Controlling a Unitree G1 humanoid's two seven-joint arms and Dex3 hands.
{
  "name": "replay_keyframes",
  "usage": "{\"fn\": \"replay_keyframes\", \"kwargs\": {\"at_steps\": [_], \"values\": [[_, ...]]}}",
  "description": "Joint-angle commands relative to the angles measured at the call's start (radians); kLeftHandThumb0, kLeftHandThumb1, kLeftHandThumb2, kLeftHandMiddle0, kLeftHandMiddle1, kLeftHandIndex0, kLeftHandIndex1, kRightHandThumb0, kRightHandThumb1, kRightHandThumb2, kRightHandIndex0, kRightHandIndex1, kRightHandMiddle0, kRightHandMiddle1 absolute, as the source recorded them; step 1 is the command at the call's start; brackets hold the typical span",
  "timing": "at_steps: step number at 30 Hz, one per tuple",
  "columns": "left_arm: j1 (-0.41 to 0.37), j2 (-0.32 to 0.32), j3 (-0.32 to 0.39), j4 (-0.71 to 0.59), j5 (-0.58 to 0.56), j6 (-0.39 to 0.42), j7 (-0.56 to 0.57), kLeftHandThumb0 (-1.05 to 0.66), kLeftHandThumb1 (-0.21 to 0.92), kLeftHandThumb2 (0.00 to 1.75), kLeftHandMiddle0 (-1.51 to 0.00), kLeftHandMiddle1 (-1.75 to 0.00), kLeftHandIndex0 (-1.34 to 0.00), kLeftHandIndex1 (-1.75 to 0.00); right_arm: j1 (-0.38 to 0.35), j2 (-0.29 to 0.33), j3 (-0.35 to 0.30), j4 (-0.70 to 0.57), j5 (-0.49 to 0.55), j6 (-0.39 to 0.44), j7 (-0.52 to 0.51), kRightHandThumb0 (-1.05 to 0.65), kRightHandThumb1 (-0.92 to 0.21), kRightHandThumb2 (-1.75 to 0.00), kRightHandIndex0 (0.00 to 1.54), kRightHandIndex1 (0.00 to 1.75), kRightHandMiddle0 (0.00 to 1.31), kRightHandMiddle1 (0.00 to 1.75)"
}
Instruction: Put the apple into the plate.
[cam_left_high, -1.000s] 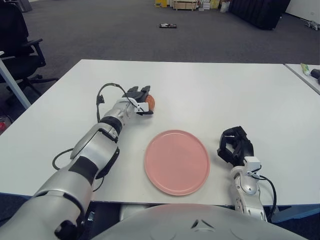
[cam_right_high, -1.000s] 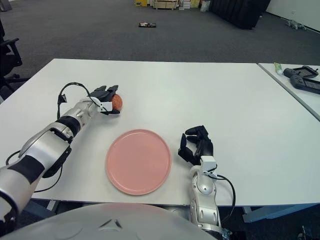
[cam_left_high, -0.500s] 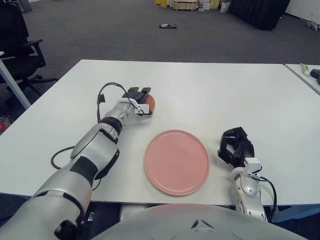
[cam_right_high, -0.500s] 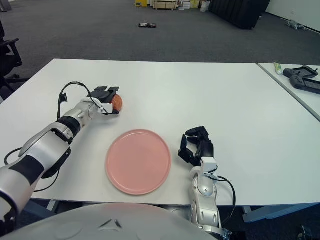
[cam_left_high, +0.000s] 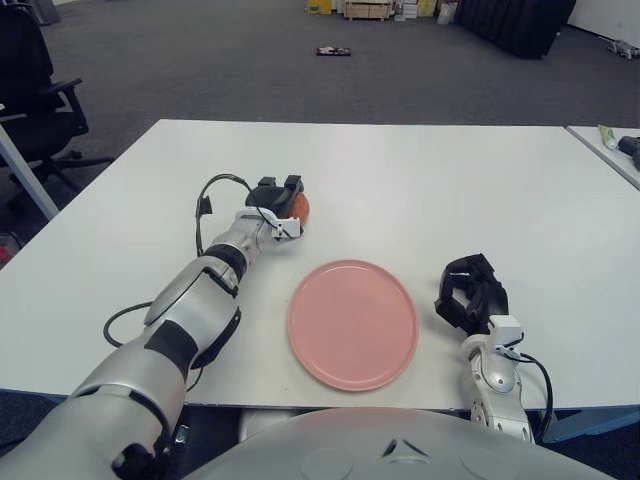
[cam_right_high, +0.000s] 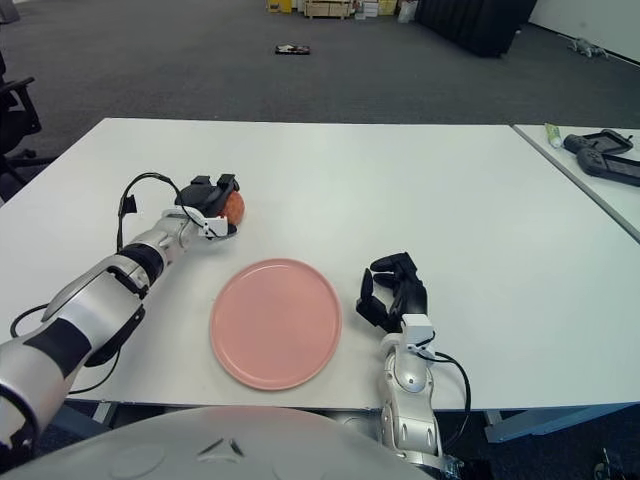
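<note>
The orange-red apple (cam_left_high: 300, 207) sits on the white table (cam_left_high: 400, 170), behind and left of the pink plate (cam_left_high: 353, 322). My left hand (cam_left_high: 279, 200) reaches out over the table and its dark fingers wrap the apple from the left and top, hiding most of it. The plate lies flat near the front edge and holds nothing. My right hand (cam_left_high: 470, 295) shows to the right of the plate near the front edge, dark fingers curled and holding nothing.
A second table at the far right carries a small green-white tube (cam_right_high: 553, 135) and a dark controller (cam_right_high: 600, 155). A black office chair (cam_left_high: 35, 90) stands off the table's left side. Grey carpet with distant boxes lies beyond.
My left hand has shifted slightly along the table with the apple in its fingers, and its wrist has turned a little. The right hand and plate have not moved.
</note>
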Motion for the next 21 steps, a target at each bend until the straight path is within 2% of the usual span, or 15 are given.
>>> {"fn": "replay_keyframes", "kwargs": {"at_steps": [1,9,17,21], "values": [[0.051,0.004,-0.019,0.023,0.027,-0.007,0.019,-0.05,0.28,1.32,-0.64,-1.61,-0.46,-1.75,0.003,0.003,-0.005,-0.009,0.003,0.018,-0.006,-0.43,-0.49,-1.12,0.99,1.75,0.48,1.75],[0.061,0.008,-0.017,0.023,0.024,-0.024,0.068,-0.01,0.16,1.5,-0.71,-1.74,-0.51,-1.74,0.005,0.005,-0.006,-0.013,0.002,0.025,-0.007,-0.43,-0.48,-1.12,0.99,1.75,0.48,1.75],[0.07,0.008,-0.022,0.024,0.032,-0.02,0.122,-0.01,0.07,1.58,-0.8,-1.75,-0.59,-1.68,0.004,0.002,-0.004,-0.014,-0.009,0.029,-0.012,-0.43,-0.49,-1.11,0.99,1.75,0.47,1.75],[0.075,0.007,-0.015,0.027,0.027,-0.017,0.127,-0.01,0.03,1.63,-0.83,-1.74,-0.6,-1.72,0.003,0.002,-0.003,-0.014,-0.008,0.029,-0.013,-0.42,-0.49,-1.11,0.98,1.75,0.47,1.75]]}}
